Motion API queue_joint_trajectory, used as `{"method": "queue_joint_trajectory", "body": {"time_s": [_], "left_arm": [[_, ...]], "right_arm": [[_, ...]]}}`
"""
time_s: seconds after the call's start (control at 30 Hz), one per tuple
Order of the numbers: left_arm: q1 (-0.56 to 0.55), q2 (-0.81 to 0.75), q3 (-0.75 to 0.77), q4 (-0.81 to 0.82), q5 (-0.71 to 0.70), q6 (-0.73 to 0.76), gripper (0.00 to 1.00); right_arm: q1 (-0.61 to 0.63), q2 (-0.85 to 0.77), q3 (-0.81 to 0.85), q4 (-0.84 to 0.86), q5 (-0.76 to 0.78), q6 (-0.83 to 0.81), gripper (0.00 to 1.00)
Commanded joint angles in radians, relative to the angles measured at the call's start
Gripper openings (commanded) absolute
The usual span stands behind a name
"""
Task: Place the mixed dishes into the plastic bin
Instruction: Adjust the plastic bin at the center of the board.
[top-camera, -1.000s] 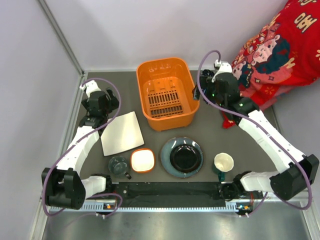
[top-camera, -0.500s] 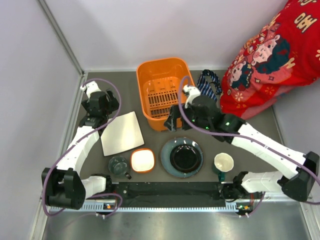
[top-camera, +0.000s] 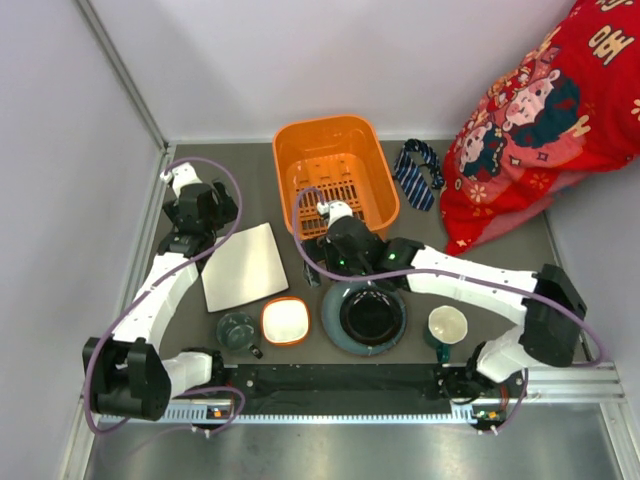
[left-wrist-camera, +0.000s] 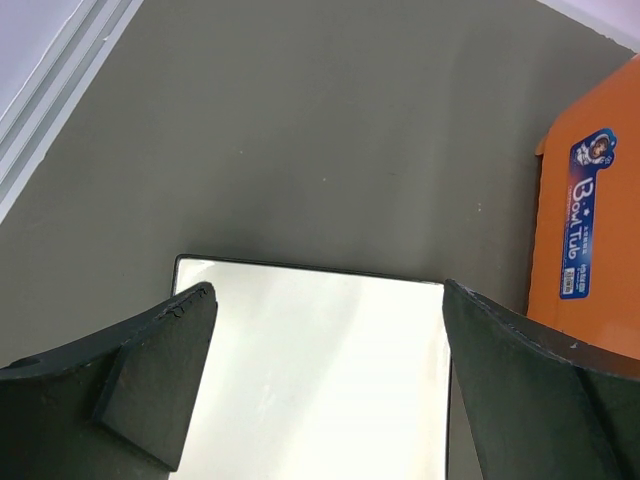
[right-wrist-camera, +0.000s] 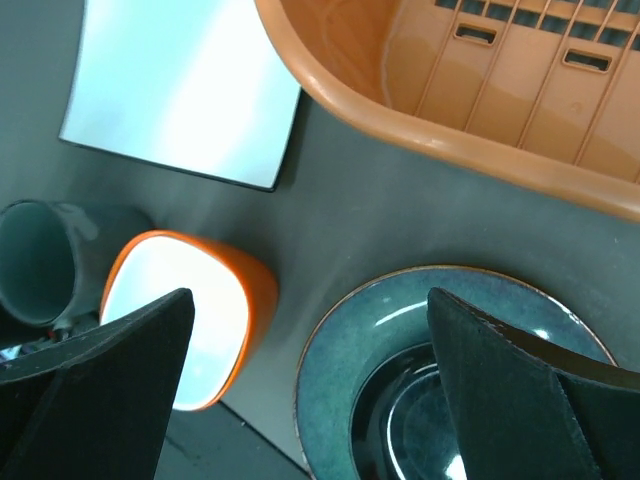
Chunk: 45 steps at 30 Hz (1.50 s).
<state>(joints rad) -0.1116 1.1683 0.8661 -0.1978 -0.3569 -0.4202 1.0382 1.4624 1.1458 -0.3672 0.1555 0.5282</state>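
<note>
On the left side of the dark grey worktop (top-camera: 250, 190) my left hand (left-wrist-camera: 328, 292) hangs over the far edge of the white square plate (top-camera: 243, 267). Its two black fingers (left-wrist-camera: 160, 370) stand wide apart and there is nothing between them. The plate lies flat on the worktop, a little turned, near the left wall.

Just near of the plate stands the small dark teal cup (top-camera: 237, 330), upright, and directly to its right is the orange bowl with white inside (top-camera: 285, 321). From above the cup and bowl look very close; I cannot tell if they touch.

At the far middle of the worktop is the orange rectangular plastic bin (top-camera: 325, 150) with its slotted bottom. No dish is inside it. A blue sticker (left-wrist-camera: 583, 215) is on its left outer wall.

My right hand (right-wrist-camera: 310, 298) is stretched across to the middle, just near of the bin's near left corner. It is fully open and holds nothing. In the right wrist view the bowl is below its left finger and the large round blue-grey plate with black centre (top-camera: 364, 315) below its right finger.

This round plate lies flat on the near side, right of the bowl. Further right stands the cream mug (top-camera: 447, 325), upright. All five dishes are on the worktop, outside the bin.

Right of the bin lies a striped blue necktie (top-camera: 418, 172), and a red patterned cloth (top-camera: 540, 110) covers the far right corner.
</note>
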Motion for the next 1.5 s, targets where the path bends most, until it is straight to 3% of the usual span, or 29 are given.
{"method": "queue_joint_trajectory", "body": {"time_s": [0.0, 0.33, 0.53, 0.9, 1.1, 1.47], "left_arm": [[0.000, -0.030, 0.042, 0.000, -0.007, 0.011, 0.99], [0.000, -0.042, 0.045, -0.015, -0.037, 0.029, 0.99], [0.001, -0.035, 0.053, -0.046, -0.066, 0.014, 0.99], [0.003, -0.027, 0.050, -0.069, -0.096, -0.005, 0.99], [0.003, -0.029, 0.051, -0.078, -0.105, -0.005, 0.99], [0.004, -0.018, 0.047, -0.081, -0.100, -0.006, 0.99]], "right_arm": [[0.013, 0.074, 0.097, 0.088, 0.000, -0.017, 0.98], [0.055, 0.318, 0.389, 0.077, -0.074, -0.059, 0.98], [0.074, 0.438, 0.483, 0.076, -0.076, -0.057, 0.98], [0.074, 0.567, 0.632, 0.030, 0.148, -0.198, 0.99], [0.051, 0.592, 0.658, -0.012, 0.202, -0.174, 0.99], [0.025, 0.523, 0.485, 0.016, 0.217, -0.088, 0.99]]}}
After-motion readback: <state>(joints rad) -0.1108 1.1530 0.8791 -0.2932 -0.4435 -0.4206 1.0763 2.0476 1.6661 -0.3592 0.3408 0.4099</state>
